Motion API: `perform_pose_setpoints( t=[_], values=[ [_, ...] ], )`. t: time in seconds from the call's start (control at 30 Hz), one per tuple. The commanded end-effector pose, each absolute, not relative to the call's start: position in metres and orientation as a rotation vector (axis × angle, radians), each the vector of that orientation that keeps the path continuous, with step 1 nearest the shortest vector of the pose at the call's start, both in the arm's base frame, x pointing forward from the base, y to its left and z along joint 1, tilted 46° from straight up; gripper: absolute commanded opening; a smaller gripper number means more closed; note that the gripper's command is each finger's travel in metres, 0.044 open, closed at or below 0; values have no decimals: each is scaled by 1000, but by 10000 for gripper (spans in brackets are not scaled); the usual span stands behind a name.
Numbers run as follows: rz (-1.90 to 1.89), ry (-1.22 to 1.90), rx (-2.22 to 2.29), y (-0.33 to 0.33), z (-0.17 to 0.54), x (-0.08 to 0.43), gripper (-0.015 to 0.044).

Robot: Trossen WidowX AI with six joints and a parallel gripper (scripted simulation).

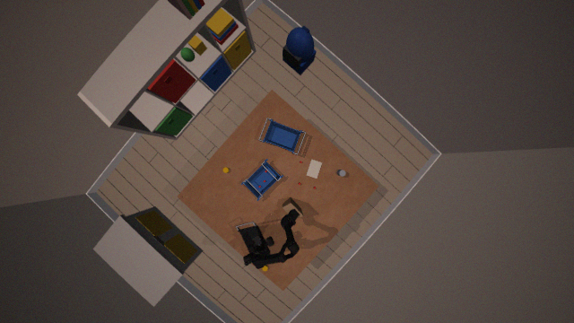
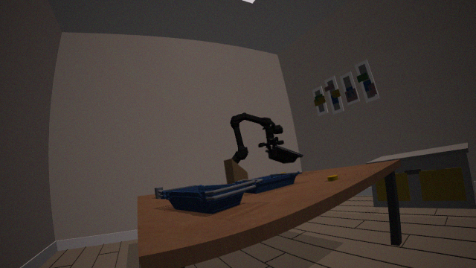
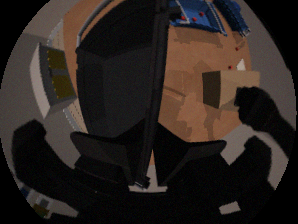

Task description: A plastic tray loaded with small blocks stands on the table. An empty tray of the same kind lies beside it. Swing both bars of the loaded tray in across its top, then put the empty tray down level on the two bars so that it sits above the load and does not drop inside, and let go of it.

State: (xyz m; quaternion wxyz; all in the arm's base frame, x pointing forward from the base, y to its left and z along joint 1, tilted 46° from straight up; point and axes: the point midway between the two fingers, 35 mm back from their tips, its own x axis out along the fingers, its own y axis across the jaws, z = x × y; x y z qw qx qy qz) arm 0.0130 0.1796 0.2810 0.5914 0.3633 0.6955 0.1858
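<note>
Black and hard-walled, a tray (image 1: 251, 239) (image 2: 284, 154) (image 3: 115, 75) is hanging above the wooden table (image 1: 211, 197) (image 2: 208, 231) (image 3: 187, 57), nearly closed gripper fingers (image 2: 273, 144) pinching its rim.

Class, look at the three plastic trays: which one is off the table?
The black plastic tray: the gripper holds it raised and tilted, while both blue plastic trays rest on the wooden tabletop.
</note>
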Motion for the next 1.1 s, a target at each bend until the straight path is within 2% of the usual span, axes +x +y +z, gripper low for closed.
perform_pose_setpoints(
  t=[0.0, 1.07],
  values=[
    [452, 1612, 856, 180, 287, 13, 0],
    [134, 1613, 874, 208, 256, 86, 0]
  ],
)
